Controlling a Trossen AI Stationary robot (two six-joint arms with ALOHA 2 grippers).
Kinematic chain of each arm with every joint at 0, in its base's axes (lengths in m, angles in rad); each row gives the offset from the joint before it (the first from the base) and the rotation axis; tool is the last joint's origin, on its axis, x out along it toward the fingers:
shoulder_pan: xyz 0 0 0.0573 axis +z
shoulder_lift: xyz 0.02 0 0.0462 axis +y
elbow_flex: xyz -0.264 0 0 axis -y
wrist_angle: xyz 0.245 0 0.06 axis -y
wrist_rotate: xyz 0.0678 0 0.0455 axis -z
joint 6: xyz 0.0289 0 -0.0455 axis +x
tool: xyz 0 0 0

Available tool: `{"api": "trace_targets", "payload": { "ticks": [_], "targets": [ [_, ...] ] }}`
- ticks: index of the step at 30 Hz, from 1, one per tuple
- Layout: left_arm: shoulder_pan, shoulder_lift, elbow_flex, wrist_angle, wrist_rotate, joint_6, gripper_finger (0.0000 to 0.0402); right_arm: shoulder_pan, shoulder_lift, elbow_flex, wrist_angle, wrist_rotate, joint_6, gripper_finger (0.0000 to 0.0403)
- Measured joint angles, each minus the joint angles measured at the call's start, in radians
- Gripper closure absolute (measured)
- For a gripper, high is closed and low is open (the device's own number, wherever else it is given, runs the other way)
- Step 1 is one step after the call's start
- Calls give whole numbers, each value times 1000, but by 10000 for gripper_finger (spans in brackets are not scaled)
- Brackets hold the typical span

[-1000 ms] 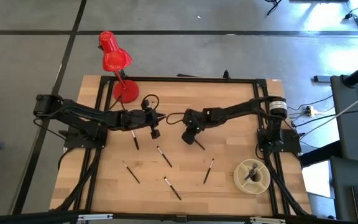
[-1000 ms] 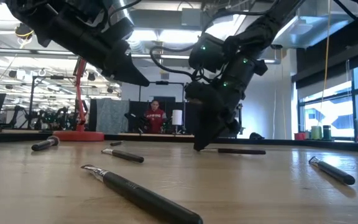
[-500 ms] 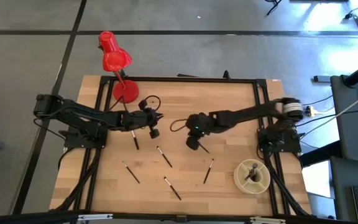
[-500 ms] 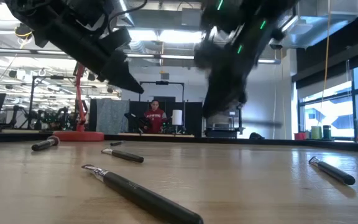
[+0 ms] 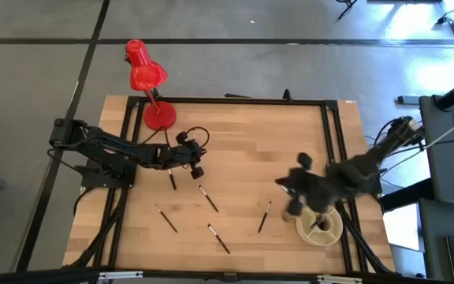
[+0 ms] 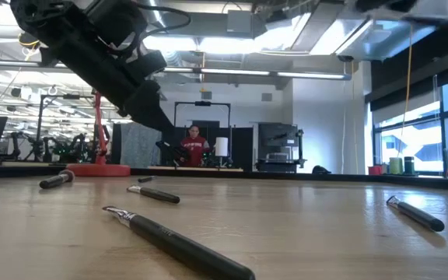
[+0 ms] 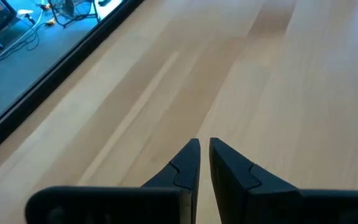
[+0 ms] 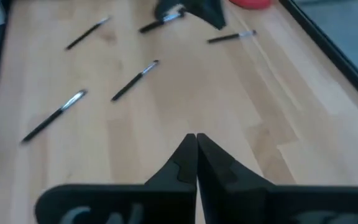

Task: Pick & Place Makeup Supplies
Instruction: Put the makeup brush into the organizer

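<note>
Hovering by the round holder (image 5: 320, 224) at the surface's (image 5: 235, 126) right edge, the right claw (image 8: 196, 144) looks clenched, a makeup brush held in it. Five makeup brushes (image 5: 209, 199) lie scattered mid-surface. The left claw (image 7: 203, 151) sits nearly closed, empty, above the bare table.

wooden table (image 5: 235, 126) | five makeup brushes (image 5: 208, 198) scattered – red lamp (image 5: 146, 75), possibly a round holder (image 5: 320, 224)
</note>
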Motion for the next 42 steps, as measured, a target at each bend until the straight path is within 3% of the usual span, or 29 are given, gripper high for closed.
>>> {"api": "trace_targets", "payload": {
  "ticks": [4, 9, 15, 26, 34, 42],
  "targets": [
    [-7, 7, 0, 21, 4, 6, 370, 190, -29, 0, -58, 90, 12, 402],
    [-17, 7, 0, 20, 3, 6, 370, 402, -29, -9, -128, 278, 115, 403],
    [-33, 7, 0, 20, 2, 6, 371, 549, -25, -92, -132, 423, 218, 403],
    [-45, 7, 0, 20, -3, 5, 371, 582, -15, -187, -131, 320, 422, 384],
    [-45, 7, 0, 20, -3, -9, 371, 581, -16, -163, -133, 314, 430, 346],
    [-45, 6, 0, 20, -5, -9, 370, 518, -33, -75, -132, 356, 389, 354]
  ]
}}
